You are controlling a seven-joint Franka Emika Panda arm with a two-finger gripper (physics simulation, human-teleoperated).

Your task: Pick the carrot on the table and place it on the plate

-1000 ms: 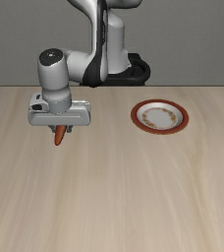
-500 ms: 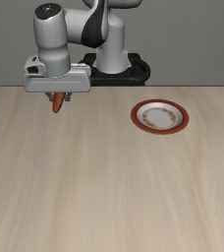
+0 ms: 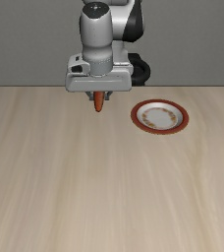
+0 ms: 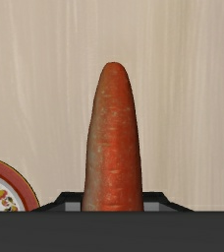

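While I watched from far away, my pincer [image 3: 101, 97] was shut on the carrot [image 3: 102, 102]. Its two fingers pressed the fat end from both sides, only as wide apart as the carrot is thick. The carrot was held about level under the pincer, pointy end toward the exterior camera. It was up in the air and not touching the wood. In the wrist view the carrot [image 4: 113, 138] stuck out from between the fingertips, with the table beyond its tip.

The plate [image 3: 137, 115] sat on the table off to the side of the pincer, toward the exterior view's right. It was near, but the carrot was not over it yet. In the wrist view the plate [image 4: 21, 183] showed just beside the carrot.

I thought the carrot would be light and hard, so it would not bend or squash. Its skin looked smooth and it gets thinner toward the tip, so it could slip down if the squeeze was weak. The fat end seemed the best place to hold, because the fingers had more to press on there.
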